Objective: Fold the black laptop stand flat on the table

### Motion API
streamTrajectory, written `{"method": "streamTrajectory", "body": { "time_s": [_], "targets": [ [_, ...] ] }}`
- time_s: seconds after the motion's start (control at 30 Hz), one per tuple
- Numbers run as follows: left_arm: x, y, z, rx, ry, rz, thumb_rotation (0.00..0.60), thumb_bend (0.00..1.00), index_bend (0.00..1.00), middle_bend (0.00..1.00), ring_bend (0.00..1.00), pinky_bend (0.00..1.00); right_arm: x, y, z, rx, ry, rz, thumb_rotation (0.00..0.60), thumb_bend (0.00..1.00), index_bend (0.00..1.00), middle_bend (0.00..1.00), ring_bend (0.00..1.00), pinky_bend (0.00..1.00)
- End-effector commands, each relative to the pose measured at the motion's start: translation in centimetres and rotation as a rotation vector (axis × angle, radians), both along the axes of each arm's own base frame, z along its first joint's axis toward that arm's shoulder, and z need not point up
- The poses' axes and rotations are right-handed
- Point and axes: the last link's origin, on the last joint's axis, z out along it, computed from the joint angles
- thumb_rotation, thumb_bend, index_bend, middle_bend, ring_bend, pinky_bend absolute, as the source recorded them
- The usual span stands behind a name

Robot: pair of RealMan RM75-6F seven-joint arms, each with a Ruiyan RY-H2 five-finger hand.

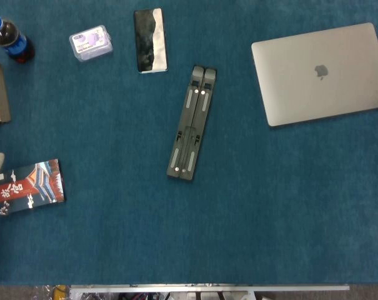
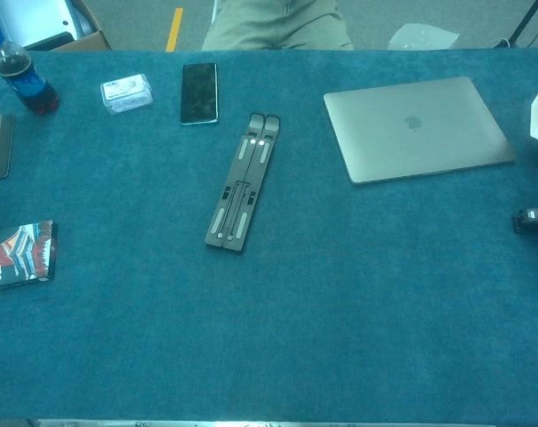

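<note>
stand lies folded on the blue table

the black laptop stand (image 2: 243, 189) lies flat and closed on the blue table (image 2: 340, 302), its two bars side by side. a closed silver laptop (image 2: 415, 126) sits to its right, a phone (image 2: 199, 92) and a small plastic box (image 2: 126, 92) up left, a cola bottle (image 2: 18, 73) far left.

A blue-covered counter (image 1: 251, 225) carries a folded black laptop stand (image 1: 192, 124) at its middle. Around it lie a closed laptop (image 1: 323, 74), phone (image 1: 150, 40), clear box (image 1: 90, 42), cola bottle (image 1: 9, 39) and printed packet (image 1: 29, 187).
</note>
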Motion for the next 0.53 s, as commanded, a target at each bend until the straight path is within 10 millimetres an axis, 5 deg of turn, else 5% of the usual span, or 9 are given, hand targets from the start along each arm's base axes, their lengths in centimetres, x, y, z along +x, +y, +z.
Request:
{"method": "streamTrajectory", "body": {
  "time_s": [0.03, 0.53],
  "targets": [
    [-0.3, -0.9, 0.4, 0.041, -0.005, 0.006, 0.6, 0.28, 0.01, 0.06, 0.0, 0.04, -0.3, 0.7, 0.4, -0.013, 0.0, -0.008, 0.6, 0.14, 0.08, 0.11, 0.0, 0.03],
    [-0.7, -2.4, 1.0, 0.076, -0.037, 0.02, 0.6, 0.28, 0.01, 0.06, 0.0, 0.04, -1.0, 2.4, 1.0, -0.029, -0.015, -0.03, 0.6, 0.15, 0.08, 0.11, 0.0, 0.03]
  ]
}}
